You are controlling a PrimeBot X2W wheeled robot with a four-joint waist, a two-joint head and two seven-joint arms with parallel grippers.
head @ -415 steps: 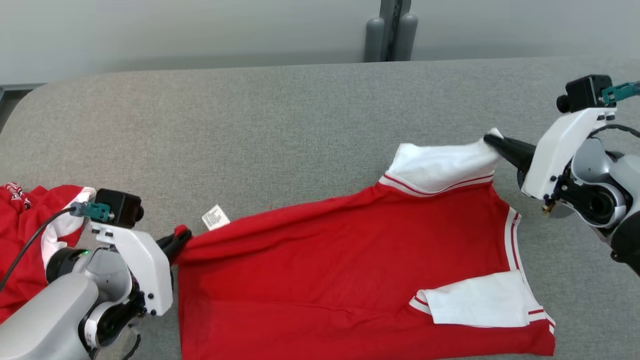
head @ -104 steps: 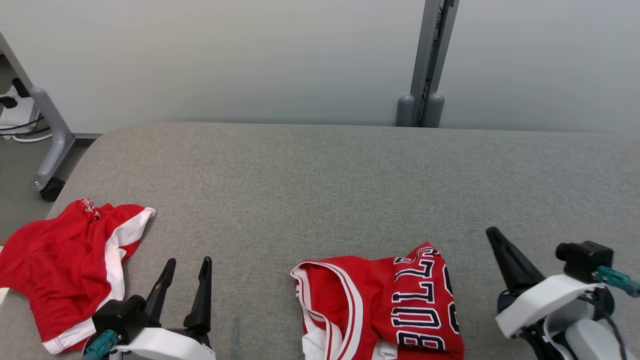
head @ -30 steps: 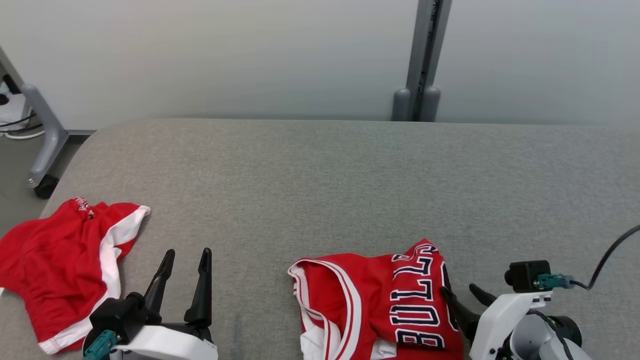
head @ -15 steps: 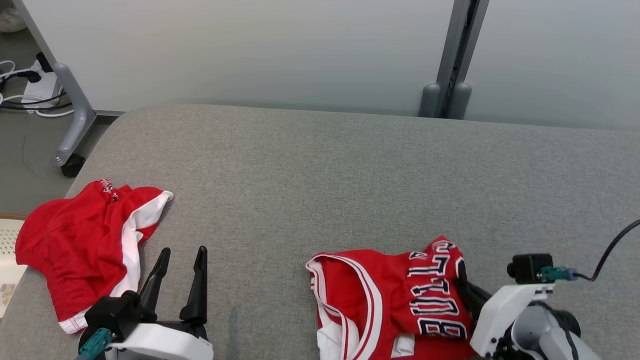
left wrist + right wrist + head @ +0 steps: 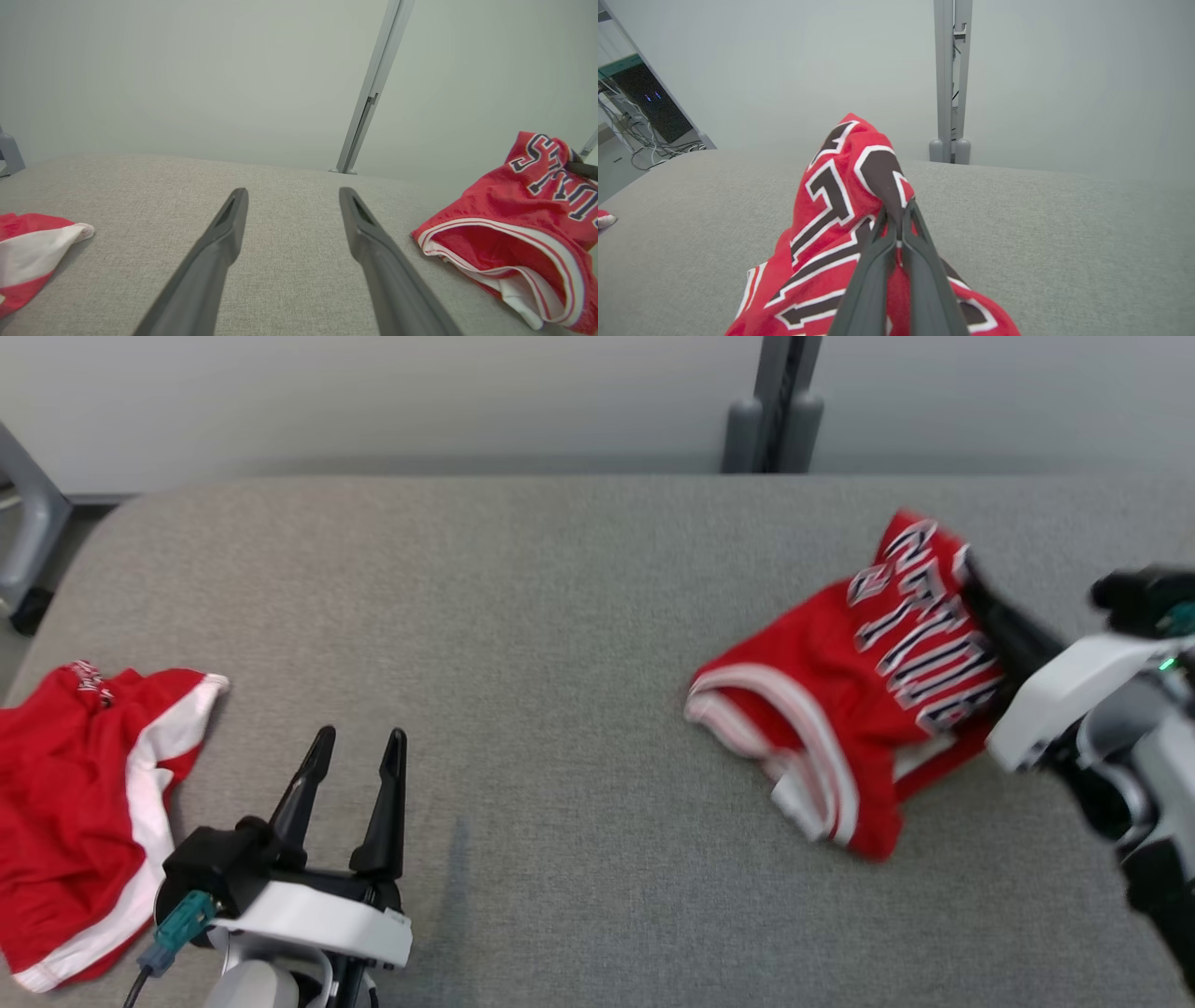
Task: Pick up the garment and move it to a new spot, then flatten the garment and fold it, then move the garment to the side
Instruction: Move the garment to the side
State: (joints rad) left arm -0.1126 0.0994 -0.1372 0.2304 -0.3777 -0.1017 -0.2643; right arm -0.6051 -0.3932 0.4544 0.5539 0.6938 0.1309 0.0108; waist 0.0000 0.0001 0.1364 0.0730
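I'm pinching the far-right corner of the folded red mesh jersey with dark lettering point(image 5: 840, 691) in the right end effector point(image 5: 976, 581), clamped tight. Its bulk is running near-left from there, over the right of the grey fabric table point(image 5: 560, 616). The left end effector point(image 5: 359, 737) is sitting wide, well apart.

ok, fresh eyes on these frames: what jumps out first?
The bundled red mesh jersey with dark, white-edged lettering, at the right of the grey fabric table, with the right gripper shut on its lettered edge. Next, the crumpled red-and-white garment at the table's left edge, and the left gripper open and empty near it.
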